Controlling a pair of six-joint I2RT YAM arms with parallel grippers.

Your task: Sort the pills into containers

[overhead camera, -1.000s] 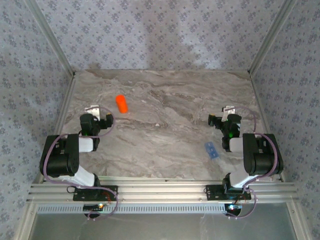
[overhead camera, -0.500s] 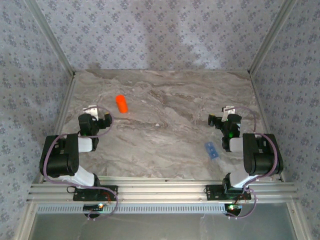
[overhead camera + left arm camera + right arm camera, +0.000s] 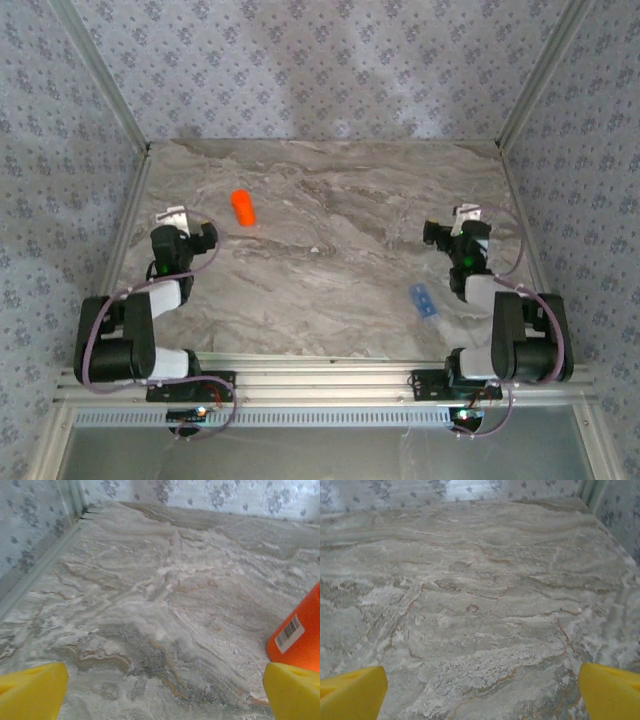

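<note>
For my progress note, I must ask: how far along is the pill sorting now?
Done: nothing yet. The orange bottle stands on the table, far from the blue pill box. In hand: nothing; the left end effector and right end effector are open and empty. Left: the whole sorting.

Marble-pattern table (image 3: 330, 290): orange bottle (image 3: 243, 208) standing far-left, blue pill box (image 3: 424, 300) near-right.
</note>
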